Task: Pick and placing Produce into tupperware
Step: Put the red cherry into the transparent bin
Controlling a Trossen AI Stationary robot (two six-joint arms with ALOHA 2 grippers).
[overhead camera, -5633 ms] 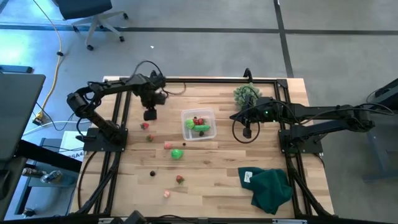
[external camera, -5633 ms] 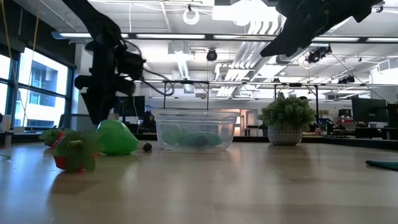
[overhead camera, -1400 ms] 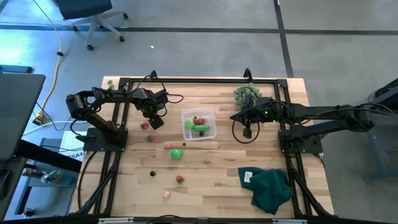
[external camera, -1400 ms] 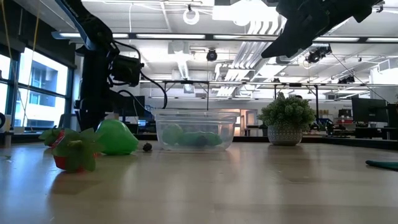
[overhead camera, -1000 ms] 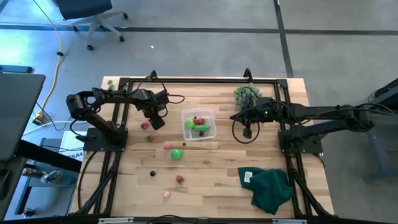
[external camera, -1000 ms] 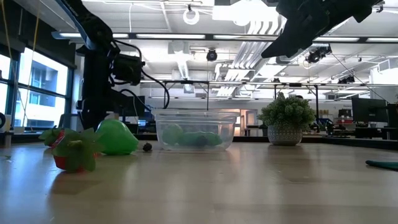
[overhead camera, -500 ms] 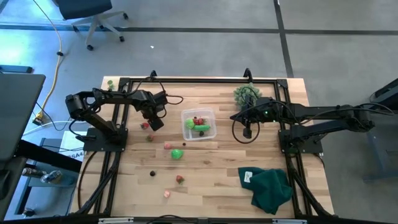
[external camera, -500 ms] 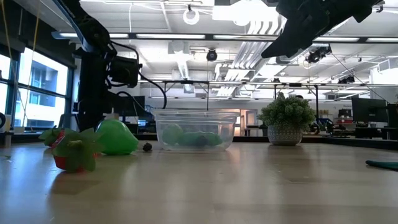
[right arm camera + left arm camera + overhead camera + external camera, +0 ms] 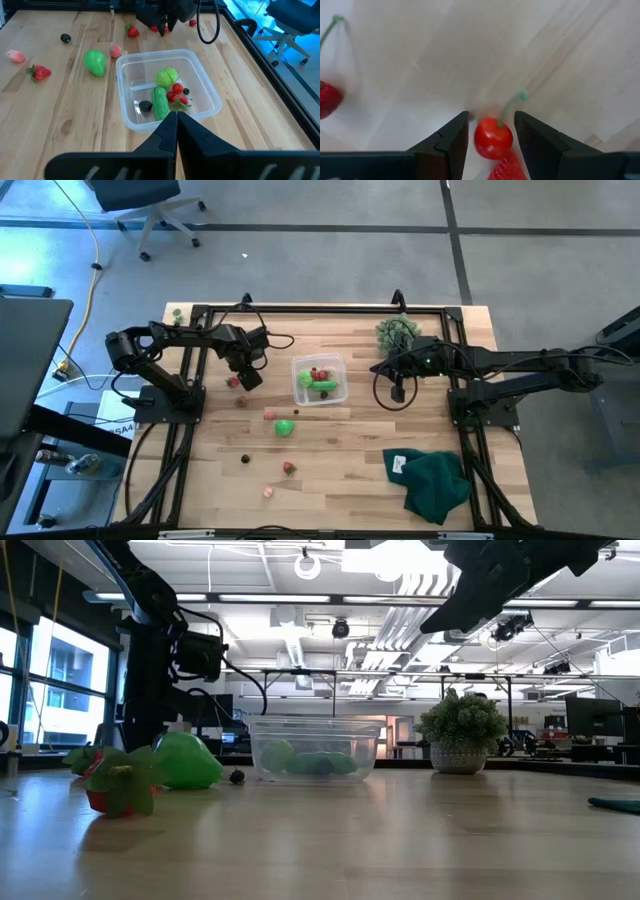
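My left gripper (image 9: 491, 130) points down at the table left of the tupperware (image 9: 344, 385) and is open. A red cherry with a green stem (image 9: 492, 137) lies between its fingers, which stand close on either side of it. A strawberry (image 9: 507, 167) lies right beside that cherry, and a second cherry (image 9: 326, 99) lies farther off. The clear tupperware (image 9: 207, 85) holds a green ball, a green elongated piece, red bits and a dark berry. My right gripper (image 9: 175, 125) hangs shut in the air on the tupperware's right.
More produce lies loose on the wood: a green piece (image 9: 285, 427), a pink one (image 9: 269, 414), a dark berry (image 9: 245, 459), a strawberry (image 9: 288, 469). A spiky potted bush (image 9: 397, 332) stands at the far edge. A dark green cloth (image 9: 432, 480) lies near right.
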